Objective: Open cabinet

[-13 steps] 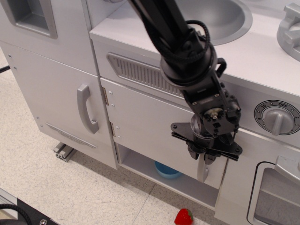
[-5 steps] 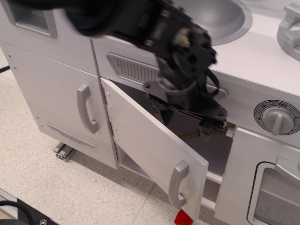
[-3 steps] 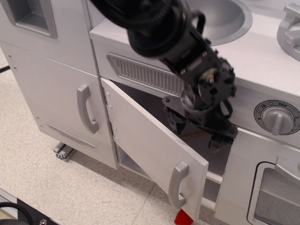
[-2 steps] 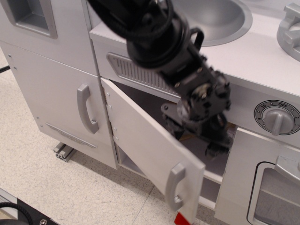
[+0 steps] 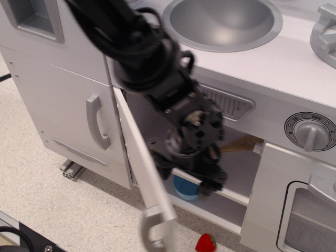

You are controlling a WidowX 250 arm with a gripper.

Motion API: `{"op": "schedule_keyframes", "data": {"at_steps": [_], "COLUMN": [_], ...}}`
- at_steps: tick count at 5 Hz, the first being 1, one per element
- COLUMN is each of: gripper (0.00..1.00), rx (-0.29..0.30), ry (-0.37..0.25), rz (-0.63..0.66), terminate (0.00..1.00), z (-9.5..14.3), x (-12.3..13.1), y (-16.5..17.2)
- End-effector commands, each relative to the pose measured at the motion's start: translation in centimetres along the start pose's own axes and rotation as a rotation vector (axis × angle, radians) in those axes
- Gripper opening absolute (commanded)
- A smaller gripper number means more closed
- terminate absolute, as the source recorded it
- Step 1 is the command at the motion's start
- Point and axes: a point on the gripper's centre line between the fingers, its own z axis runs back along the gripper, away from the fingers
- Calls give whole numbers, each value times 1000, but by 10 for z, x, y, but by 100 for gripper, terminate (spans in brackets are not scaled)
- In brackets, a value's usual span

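Note:
The cabinet door (image 5: 140, 157) is light grey and stands swung far out on its left hinges, seen almost edge-on. Its short grey handle (image 5: 151, 232) is at the bottom of the frame. The cabinet's inside (image 5: 236, 168) is open to view. My black gripper (image 5: 185, 170) is in the opening, just right of the door's inner face and apart from the handle. Its fingers (image 5: 210, 185) are spread and hold nothing.
A blue bowl (image 5: 184, 189) sits on the lower shelf under the gripper. A wooden piece (image 5: 242, 143) lies inside the cabinet. A toy strawberry (image 5: 206, 243) is on the floor. The tall door's curved handle (image 5: 96, 122) is to the left; a knob (image 5: 311, 131), the oven door (image 5: 310, 215) and the sink (image 5: 226, 21) are to the right.
The door has swung from shut to wide open. My gripper let go of the handle, moved into the opening, then went left and down along the door's inner side.

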Motion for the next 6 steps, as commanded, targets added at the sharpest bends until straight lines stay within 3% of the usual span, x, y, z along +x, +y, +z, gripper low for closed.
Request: {"op": "schedule_keyframes", "data": {"at_steps": [1, 5, 6], "gripper": [100, 100, 100], "rx": [40, 40, 40], "ry": [13, 13, 13], "rz": [53, 53, 53], "terminate": [0, 0, 100], "z": [8, 8, 8], "x": [-15, -15, -15], "y": [60, 60, 60]}}
